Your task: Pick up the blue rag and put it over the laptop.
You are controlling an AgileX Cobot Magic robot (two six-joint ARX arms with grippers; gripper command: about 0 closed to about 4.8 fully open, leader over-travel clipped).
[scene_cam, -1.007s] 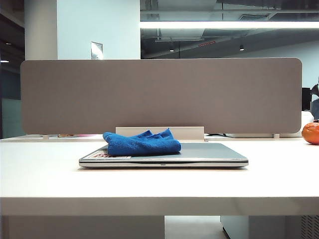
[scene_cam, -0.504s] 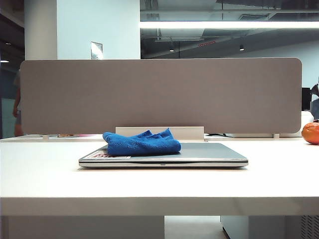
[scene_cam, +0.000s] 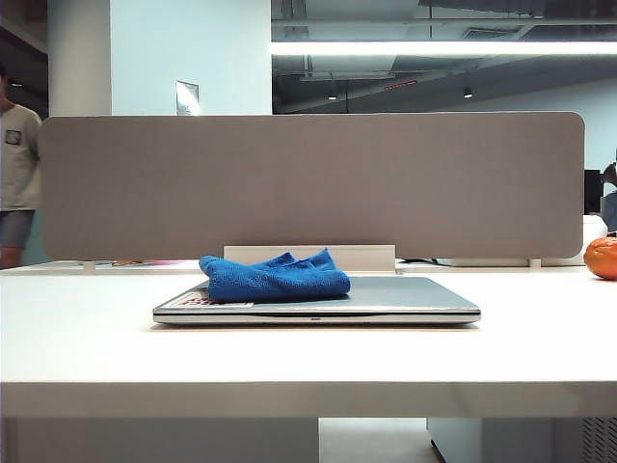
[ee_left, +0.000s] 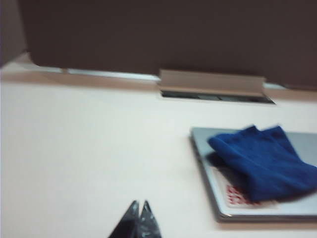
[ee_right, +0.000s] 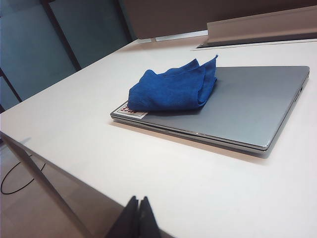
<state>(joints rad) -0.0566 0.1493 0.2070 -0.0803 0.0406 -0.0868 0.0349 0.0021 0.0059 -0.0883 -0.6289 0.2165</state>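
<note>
The blue rag [scene_cam: 275, 276] lies bunched on the left part of the closed silver laptop [scene_cam: 405, 297], partly covering a white-and-red sticker [ee_right: 131, 110] at the lid's corner. In the left wrist view the blue rag [ee_left: 265, 159] and the laptop [ee_left: 225, 210] sit well off to one side of my left gripper [ee_left: 139, 204], which is shut and empty over bare table. My right gripper [ee_right: 138, 199] is shut and empty too, at the table's near edge, well short of the laptop [ee_right: 247, 104] and the blue rag [ee_right: 173, 89]. Neither gripper shows in the exterior view.
A grey divider panel [scene_cam: 308, 183] stands along the back of the white table [scene_cam: 96, 338], with a cable tray flap [scene_cam: 308, 257] behind the laptop. An orange round object [scene_cam: 602, 258] sits at the far right. A person [scene_cam: 14, 174] stands behind the panel at the left.
The rag and laptop have stayed still. A person has walked into view behind the panel at the far left.
</note>
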